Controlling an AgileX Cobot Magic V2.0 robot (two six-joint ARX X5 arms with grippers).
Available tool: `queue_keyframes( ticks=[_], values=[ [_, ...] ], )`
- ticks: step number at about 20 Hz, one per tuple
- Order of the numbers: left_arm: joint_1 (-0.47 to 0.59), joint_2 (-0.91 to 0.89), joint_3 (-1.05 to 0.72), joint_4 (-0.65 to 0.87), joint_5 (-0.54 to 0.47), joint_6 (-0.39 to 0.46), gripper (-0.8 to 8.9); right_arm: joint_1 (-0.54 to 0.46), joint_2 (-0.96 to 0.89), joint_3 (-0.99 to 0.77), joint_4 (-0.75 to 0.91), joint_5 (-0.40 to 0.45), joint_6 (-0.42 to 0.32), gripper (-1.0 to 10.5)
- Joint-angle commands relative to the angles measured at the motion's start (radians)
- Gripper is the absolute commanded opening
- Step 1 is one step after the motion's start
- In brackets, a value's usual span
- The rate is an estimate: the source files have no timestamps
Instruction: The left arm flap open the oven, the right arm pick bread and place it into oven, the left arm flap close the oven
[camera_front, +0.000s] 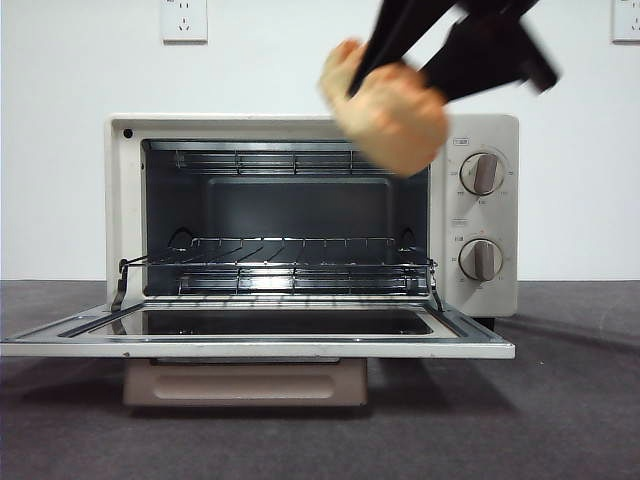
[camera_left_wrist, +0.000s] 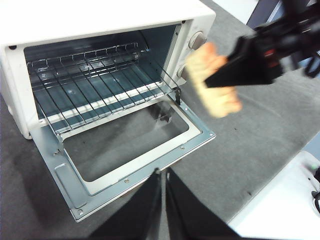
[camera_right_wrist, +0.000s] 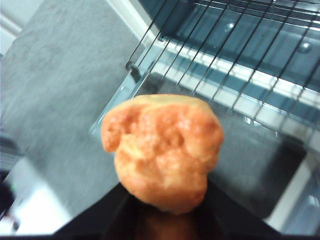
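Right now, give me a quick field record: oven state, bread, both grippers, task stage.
oven: door flapped fully down, wire rack bare
bread: held in the air in front of the oven's upper right corner, near the knobs, not yet inside
right gripper: jaws shut on the bread
left gripper: back from the open door, jaws together, holding nothing
task stage: oven open, bread picked, placing not yet done, door not yet closed

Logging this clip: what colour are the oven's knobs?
Beige knobs, on the cream oven; clearest in the front view.
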Motion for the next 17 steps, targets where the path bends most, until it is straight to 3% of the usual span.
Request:
queue_keyframes(
  ticks=[1, 8, 17],
  values=[
    [-0.008, 0.002, 0.031, 0.008, -0.006, 0.002, 0.17, 0.009, 0.076, 0.016, 0.108, 0.031, 0.065, 1.3],
    [-0.008, 0.002, 0.035, 0.005, -0.006, 0.002, 0.17, 0.008, 0.213, 0.016, 0.323, 0.127, 0.127, 1.3],
    [-0.008, 0.002, 0.036, -0.006, -0.006, 0.007, 0.19, 0.007, 0.314, 0.016, 0.451, 0.246, 0.159, 1.3]
  ],
)
